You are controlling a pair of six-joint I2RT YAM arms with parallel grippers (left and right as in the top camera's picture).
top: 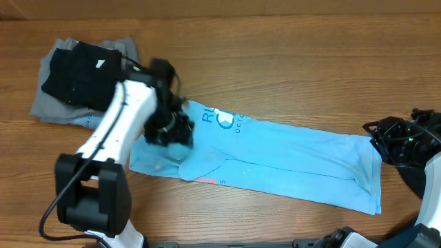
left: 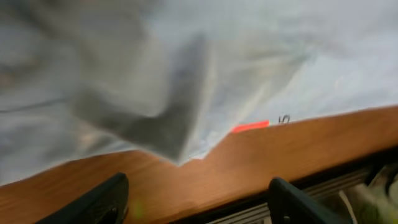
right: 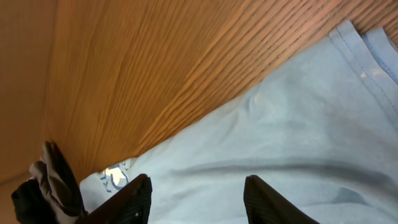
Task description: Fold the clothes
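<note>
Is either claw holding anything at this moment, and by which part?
Nothing is held: left claw and right claw both stand open at the blue shirt.

Sky-blue shirt (top: pixel 296 158) on a brown wooden table (top: pixel 310 48).
The shirt is plain light blue, with white and dark blue lettering (top: pixel 224 120) and a small orange-red tag (top: pixel 207 180) at one edge. The table is warm brown with fine, darker grain lines. Of the other clothes, one is a black garment (top: pixel 76 76) and one a grey garment (top: pixel 52 107). The left arm (top: pixel 117 127) is white with black parts.
</note>
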